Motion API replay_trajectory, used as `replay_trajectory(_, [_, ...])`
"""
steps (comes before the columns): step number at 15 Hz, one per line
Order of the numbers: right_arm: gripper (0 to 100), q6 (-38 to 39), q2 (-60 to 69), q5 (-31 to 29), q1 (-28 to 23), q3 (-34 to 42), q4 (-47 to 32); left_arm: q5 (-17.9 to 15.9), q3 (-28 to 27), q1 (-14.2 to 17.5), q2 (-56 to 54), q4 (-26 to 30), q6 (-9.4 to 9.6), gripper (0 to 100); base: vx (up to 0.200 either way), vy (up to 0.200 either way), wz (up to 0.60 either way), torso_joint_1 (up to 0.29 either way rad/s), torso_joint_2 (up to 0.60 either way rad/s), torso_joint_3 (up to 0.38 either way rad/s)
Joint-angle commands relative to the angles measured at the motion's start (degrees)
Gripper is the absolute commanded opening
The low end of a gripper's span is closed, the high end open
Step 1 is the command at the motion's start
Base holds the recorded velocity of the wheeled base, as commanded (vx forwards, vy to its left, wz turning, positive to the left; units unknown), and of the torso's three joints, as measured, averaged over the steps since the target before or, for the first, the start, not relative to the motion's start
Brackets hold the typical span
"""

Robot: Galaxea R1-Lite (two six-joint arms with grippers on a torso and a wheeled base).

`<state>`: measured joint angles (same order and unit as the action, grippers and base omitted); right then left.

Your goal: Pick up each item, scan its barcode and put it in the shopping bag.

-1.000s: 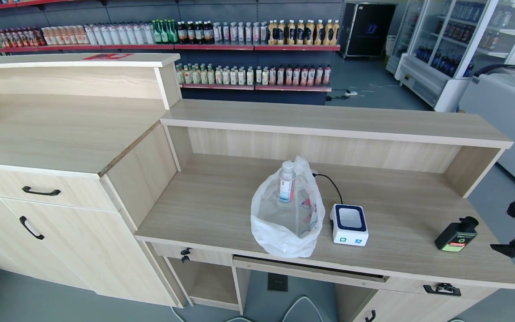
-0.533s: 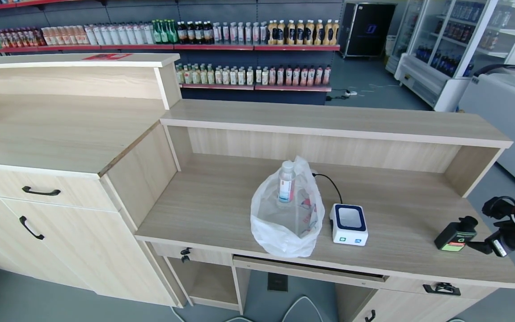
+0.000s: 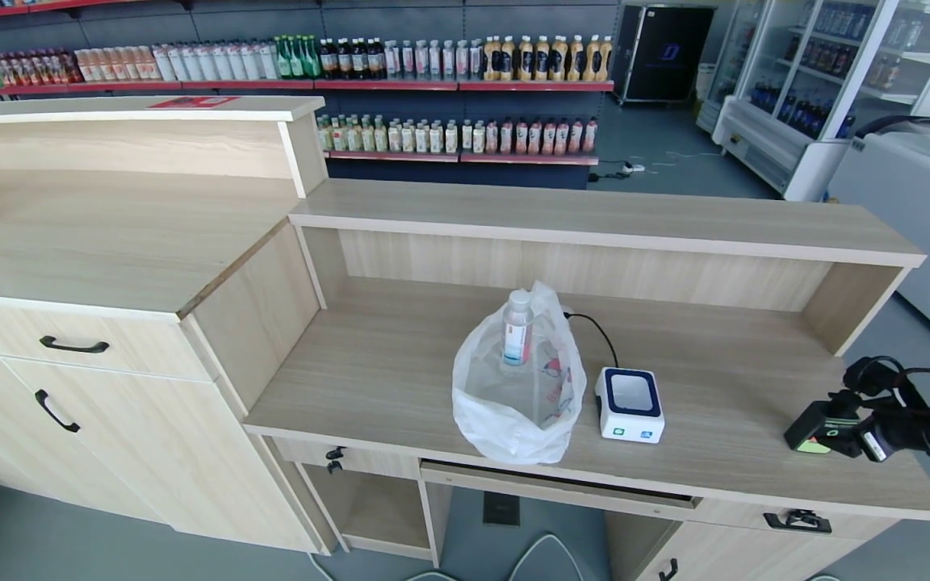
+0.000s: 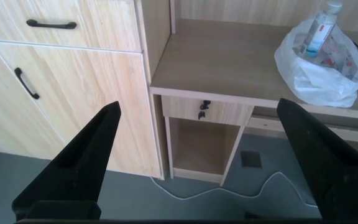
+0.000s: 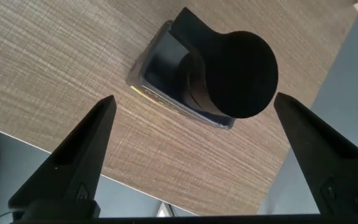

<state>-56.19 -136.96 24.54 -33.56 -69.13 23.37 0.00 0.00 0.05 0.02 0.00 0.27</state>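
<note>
Fingers [image 4: 79, 162] spread on left gripper [image 4: 199, 104]; right gripper's [image 5: 194, 98], splayed, flank bottle [image 5: 229, 74] on shop counter [image 5: 55, 56].

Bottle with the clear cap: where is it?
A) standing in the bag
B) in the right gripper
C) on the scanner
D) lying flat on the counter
A: the bottle stands upright inside the white bag, beside the scanner.

1. My head camera sits high, facing forward and down over the whole worktop [image 3: 400, 379], with the shop shelves [image 3: 465, 85] behind.
2. My left wrist camera sits back from the cabinets [image 4: 73, 81], looking past my left claw [image 4: 199, 106] toward the far shopping bag [image 4: 319, 71], which the head view shares.
3. My right wrist camera looks down from close above the dark bottle [image 5: 166, 68], which the head view also shares.
</note>
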Motion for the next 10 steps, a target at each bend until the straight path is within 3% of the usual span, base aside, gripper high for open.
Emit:
replay_trajectory(1, [100,0.0,-1.6,0.2,0.6,-1.3,0.0,0.0,0.0,0.0,0.0,0.0,0.00,100,0.000,0.000,0.00,0.000,0.00,0.000])
replay_trajectory(10, [100,1.7,-4.2,0.3,3.9,-4.5,0.0,0.0,0.0,0.0,0.0,0.0,0.00,100,0.000,0.000,0.00,0.000,0.00,0.000])
